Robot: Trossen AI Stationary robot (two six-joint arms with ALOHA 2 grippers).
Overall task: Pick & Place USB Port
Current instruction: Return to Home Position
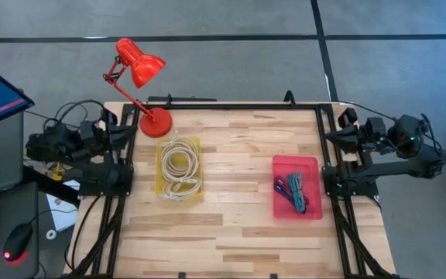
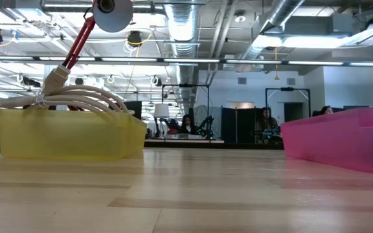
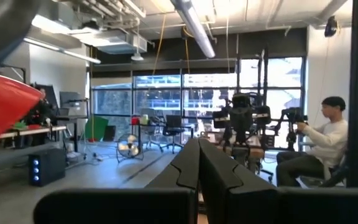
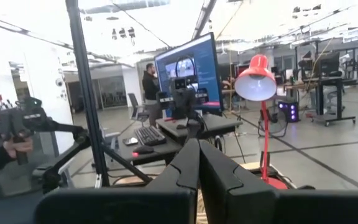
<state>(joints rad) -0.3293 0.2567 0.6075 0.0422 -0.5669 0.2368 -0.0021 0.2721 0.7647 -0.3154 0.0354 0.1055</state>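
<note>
A yellow tray (image 1: 179,168) sits left of the table's middle and holds a coil of white cables (image 1: 180,164); the low view shows the yellow tray (image 2: 63,134) with the white cables (image 2: 76,98) heaped above its rim. A pink tray (image 1: 296,187) on the right holds dark and blue cables (image 1: 293,191); its wall shows in the low view (image 2: 342,144). My left gripper (image 3: 197,163) is shut, folded back at the table's left edge. My right gripper (image 4: 197,163) is shut, folded back at the right edge. Neither is near the trays.
A red desk lamp (image 1: 139,74) stands by its round base (image 1: 156,122) at the table's far left corner, just beyond the yellow tray. Bare wood lies between the trays and along the near edge (image 1: 231,248). A seated person (image 3: 325,143) shows beyond the table.
</note>
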